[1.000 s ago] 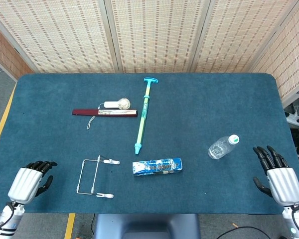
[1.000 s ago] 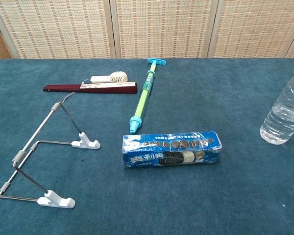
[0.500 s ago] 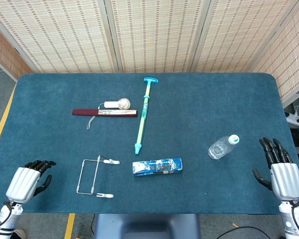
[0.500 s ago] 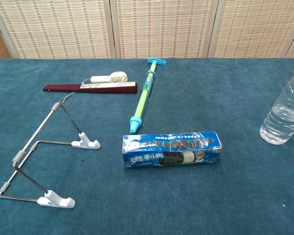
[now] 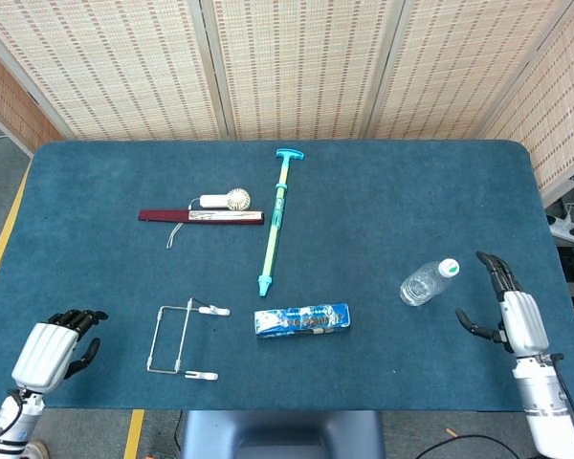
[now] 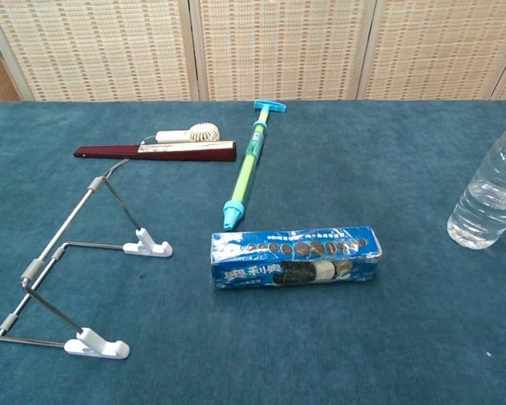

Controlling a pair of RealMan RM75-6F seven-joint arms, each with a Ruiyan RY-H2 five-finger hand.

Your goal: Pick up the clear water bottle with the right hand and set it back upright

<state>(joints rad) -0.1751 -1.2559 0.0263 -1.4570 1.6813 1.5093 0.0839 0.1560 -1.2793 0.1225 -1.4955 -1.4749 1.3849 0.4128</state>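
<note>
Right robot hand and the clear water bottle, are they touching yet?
Apart. The head view shows blue table cloth between the right robot hand and the clear water bottle; the fingers are spread and hold nothing.

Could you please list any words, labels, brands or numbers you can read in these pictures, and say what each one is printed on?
Blue cookie box: large white characters on the front, beside pictured sandwich cookies; too blurred to read with confidence.
Clear water bottle: no label or print visible in either view.
Dark red flat case: a pale strip on top, no legible text.
Nothing else shows writing.
</note>
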